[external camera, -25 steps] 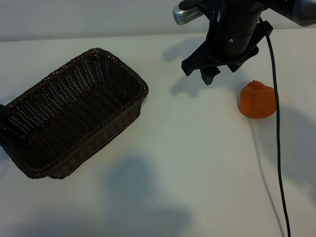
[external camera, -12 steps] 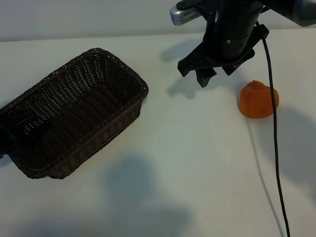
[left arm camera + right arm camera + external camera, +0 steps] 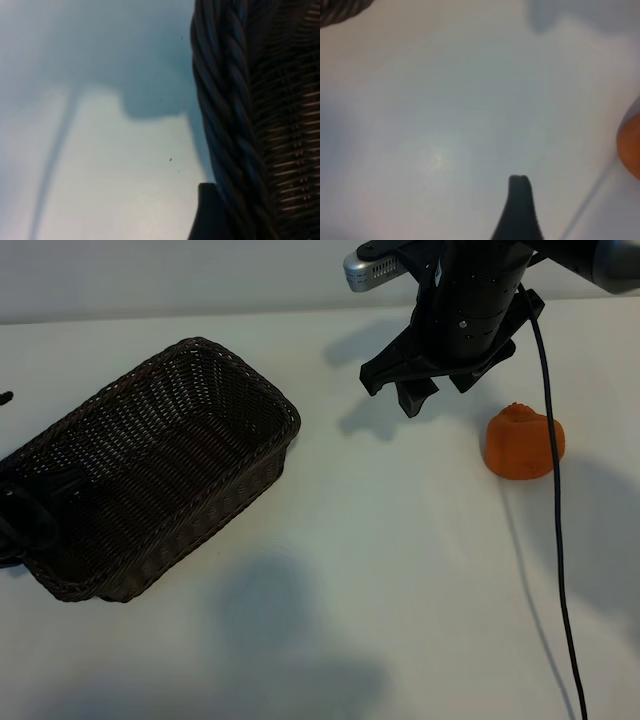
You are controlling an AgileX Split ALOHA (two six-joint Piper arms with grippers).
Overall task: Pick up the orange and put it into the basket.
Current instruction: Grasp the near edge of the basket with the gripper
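The orange (image 3: 520,444), a small bumpy lump, sits on the white table at the right; its edge shows in the right wrist view (image 3: 632,145). My right gripper (image 3: 415,390) hangs open and empty above the table, just left of and behind the orange, not touching it. One of its fingers (image 3: 520,205) shows over bare table. The dark woven basket (image 3: 262,390) lies empty at the left. My left arm (image 3: 18,525) is at the basket's left end. One left finger (image 3: 210,212) stands open beside the braided rim (image 3: 225,125), holding nothing.
A black cable (image 3: 560,570) runs from the right arm down past the orange to the front edge. White table (image 3: 380,540) lies between the basket and the orange. A pale wall (image 3: 200,280) closes the back.
The right gripper shifted a little to the left, away from the orange, then stayed still. The left arm's dark parts moved about at the basket's left end. Basket and orange stayed put.
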